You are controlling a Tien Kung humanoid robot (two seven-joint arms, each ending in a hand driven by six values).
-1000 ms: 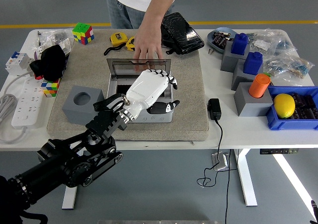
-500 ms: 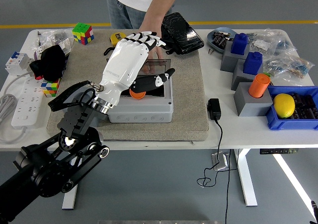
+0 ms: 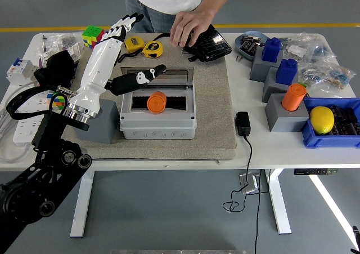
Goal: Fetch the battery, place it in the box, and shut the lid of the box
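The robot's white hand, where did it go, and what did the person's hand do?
The left hand lifted off the grey box and swung up and left, fingers spread, holding nothing. That uncovered the orange battery inside. The person's hand left the lid for the black pouch. The lid stayed open.

The left arm comes in from the lower left corner, its black jointed links rising to a white forearm that slants up and away over the desk [image 3: 247, 152]. The left hand [image 3: 115, 40] is stretched flat, its four fingers [image 3: 126, 23] straight, close together and pointing to the far side, while the black-tipped thumb [image 3: 140, 78] sticks out to the right; it holds nothing. At the far side, a person's hand [image 3: 188, 29] rests palm down with curled fingers.
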